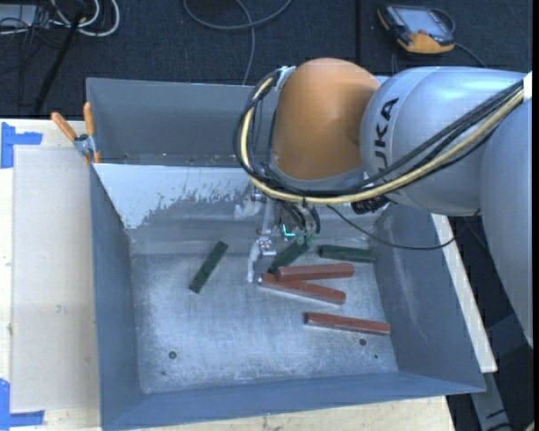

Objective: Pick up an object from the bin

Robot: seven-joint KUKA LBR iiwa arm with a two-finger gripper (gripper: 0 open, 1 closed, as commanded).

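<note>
Dark green stick (292,253) right at pincer (269,263), mid-bin, leaning over red-brown sticks (310,275). Pincer open or closed: cannot tell. Likely light, stiff, smooth; best taken across narrow sides near its middle. Second green stick (207,267) well apart leftward on bin (162,330) floor.

arm (449,142): reaches in from right | orange wrist cover (323,119): on top | end effector (268,260): points down, below cover

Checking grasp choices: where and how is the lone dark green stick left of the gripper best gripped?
Probably mid-length, from straight above, pinching across its narrow width: the dark green stick lies flat, slanted, apart from the other sticks.
</note>
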